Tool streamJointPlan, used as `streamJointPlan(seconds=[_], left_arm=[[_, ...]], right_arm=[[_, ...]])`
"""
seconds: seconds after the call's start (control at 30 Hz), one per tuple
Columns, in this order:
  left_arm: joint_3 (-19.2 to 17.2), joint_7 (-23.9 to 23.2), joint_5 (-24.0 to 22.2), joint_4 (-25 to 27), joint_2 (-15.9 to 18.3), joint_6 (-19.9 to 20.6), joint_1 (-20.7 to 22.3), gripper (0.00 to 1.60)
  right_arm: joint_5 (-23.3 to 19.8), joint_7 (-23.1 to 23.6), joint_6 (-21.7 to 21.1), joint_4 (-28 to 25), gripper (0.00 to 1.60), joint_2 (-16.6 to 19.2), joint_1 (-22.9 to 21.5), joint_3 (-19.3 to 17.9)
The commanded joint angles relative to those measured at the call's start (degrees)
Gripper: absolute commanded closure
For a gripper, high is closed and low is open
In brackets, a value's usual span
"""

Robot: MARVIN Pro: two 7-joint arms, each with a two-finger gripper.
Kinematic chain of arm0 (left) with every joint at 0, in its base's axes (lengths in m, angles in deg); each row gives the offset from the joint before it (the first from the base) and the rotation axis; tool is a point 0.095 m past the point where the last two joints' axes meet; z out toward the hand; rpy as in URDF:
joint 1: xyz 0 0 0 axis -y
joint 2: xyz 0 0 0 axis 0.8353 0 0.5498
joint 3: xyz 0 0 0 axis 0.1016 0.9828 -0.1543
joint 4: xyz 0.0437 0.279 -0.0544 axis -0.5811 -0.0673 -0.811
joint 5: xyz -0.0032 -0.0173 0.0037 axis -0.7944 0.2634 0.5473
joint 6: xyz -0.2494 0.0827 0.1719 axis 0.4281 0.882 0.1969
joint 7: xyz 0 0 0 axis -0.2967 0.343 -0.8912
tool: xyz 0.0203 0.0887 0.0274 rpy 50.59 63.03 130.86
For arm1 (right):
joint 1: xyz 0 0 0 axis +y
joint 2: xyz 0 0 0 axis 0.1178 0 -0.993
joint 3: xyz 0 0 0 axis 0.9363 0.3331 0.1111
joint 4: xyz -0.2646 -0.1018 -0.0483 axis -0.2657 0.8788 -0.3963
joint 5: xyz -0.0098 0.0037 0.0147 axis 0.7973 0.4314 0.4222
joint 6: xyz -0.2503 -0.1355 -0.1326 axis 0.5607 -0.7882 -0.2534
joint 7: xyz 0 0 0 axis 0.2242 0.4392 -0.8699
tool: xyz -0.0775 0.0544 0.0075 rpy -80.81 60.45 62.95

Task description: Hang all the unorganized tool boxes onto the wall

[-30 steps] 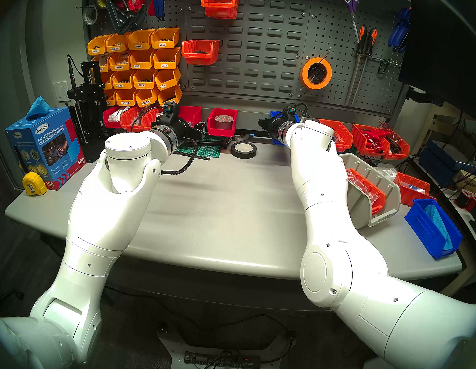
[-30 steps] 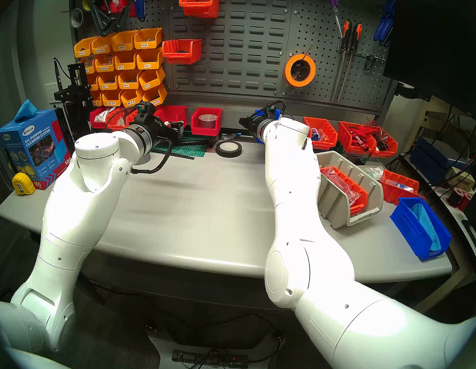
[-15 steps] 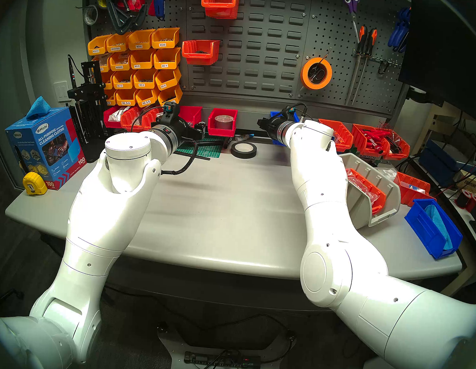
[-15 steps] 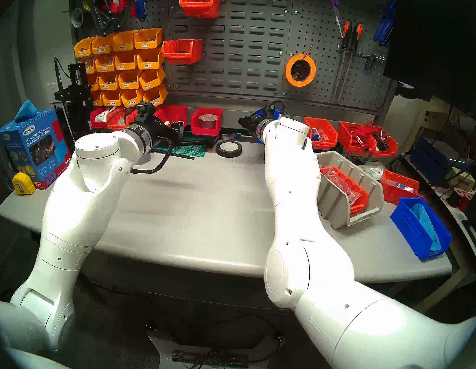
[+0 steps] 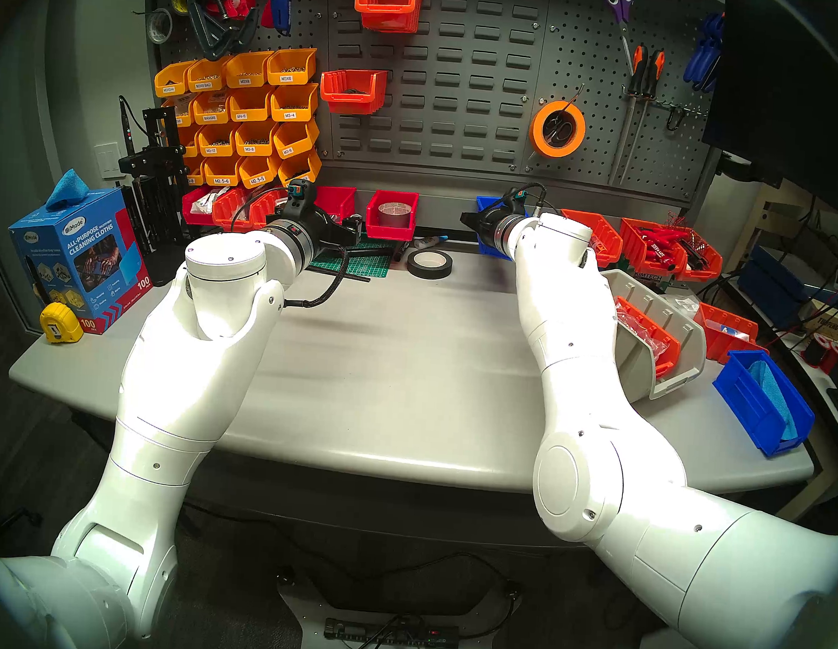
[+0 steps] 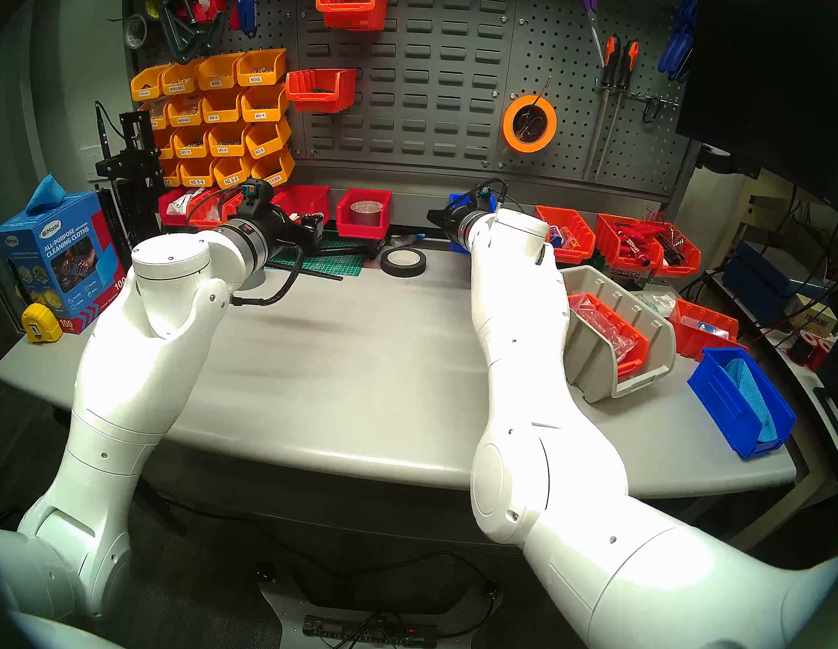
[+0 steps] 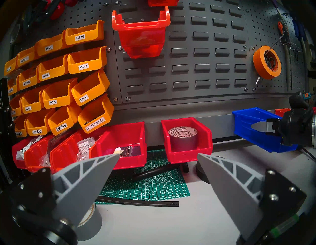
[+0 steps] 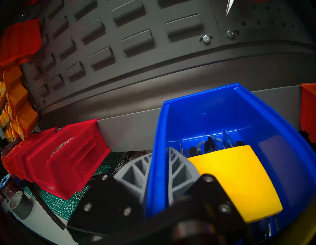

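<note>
My right gripper (image 8: 159, 152) is shut on the left side wall of the blue bin (image 8: 222, 106), one finger inside and one outside. The bin holds a yellow pad (image 8: 234, 179) and small tools, and its back is close to the light grey strip (image 8: 133, 123) at the wall's (image 5: 443, 100) base. In the head view the gripper (image 5: 467, 218) hides most of that bin (image 5: 485, 205). My left gripper (image 7: 158, 154) is open and empty, in front of the red bin (image 7: 186, 136) holding a tape roll. The beige-grey bin (image 5: 658, 339) lies by my right forearm.
Three orange-red bins (image 5: 354, 90) hang on the louvred panel, with yellow labelled bins (image 5: 244, 113) to their left. More red bins (image 7: 119, 147) line the back edge. A green cutting mat (image 7: 150, 184), a black tape roll (image 5: 429, 263) and a second blue bin (image 5: 762, 402) with a cloth sit on the table.
My right arm has shifted slightly to the right, but the blue bin has stayed in place. The left arm has not moved.
</note>
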Motion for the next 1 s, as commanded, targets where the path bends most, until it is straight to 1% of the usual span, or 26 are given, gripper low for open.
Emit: streamJointPlan(seconds=[0.0,0.5,0.53,0.57,0.6,0.63,0.67,0.7,0.73,0.97], left_arm=[[-0.14,-0.05,0.10,0.73,-0.06,-0.55,1.07,0.00],[-0.03,0.09,-0.11,0.73,0.10,-0.62,1.11,0.00],[-0.02,0.10,-0.13,0.73,0.11,-0.63,1.11,0.00],[-0.02,0.11,-0.14,0.72,0.12,-0.63,1.11,0.00],[-0.01,0.12,-0.15,0.72,0.13,-0.64,1.12,0.00],[0.00,0.13,-0.16,0.72,0.14,-0.64,1.12,0.00],[0.00,0.14,-0.18,0.72,0.15,-0.65,1.12,0.00],[0.01,0.15,-0.19,0.72,0.16,-0.66,1.12,0.00],[0.02,0.16,-0.20,0.72,0.17,-0.66,1.12,0.00],[0.06,0.24,-0.31,0.72,0.23,-0.67,1.13,0.00]], right_arm=[[2.11,-2.23,4.56,-1.40,1.60,4.12,-2.34,-0.95],[2.95,-2.49,5.24,-2.58,1.60,3.99,-1.26,-0.58],[2.99,-2.51,5.25,-2.62,1.54,3.99,-1.24,-0.58],[3.03,-2.55,5.20,-2.62,1.44,3.99,-1.24,-0.58],[3.08,-2.57,5.20,-2.65,1.12,3.98,-1.22,-0.58],[3.12,-2.60,5.17,-2.65,0.88,3.98,-1.21,-0.57],[3.17,-2.61,5.18,-2.67,0.42,3.98,-1.18,-0.54],[3.18,-2.63,5.14,-2.70,0.17,3.98,-1.15,-0.51],[3.18,-2.61,5.11,-2.75,0.00,3.98,-1.12,-0.48],[3.06,-2.32,4.59,-3.51,0.00,3.93,-0.64,-0.28]])
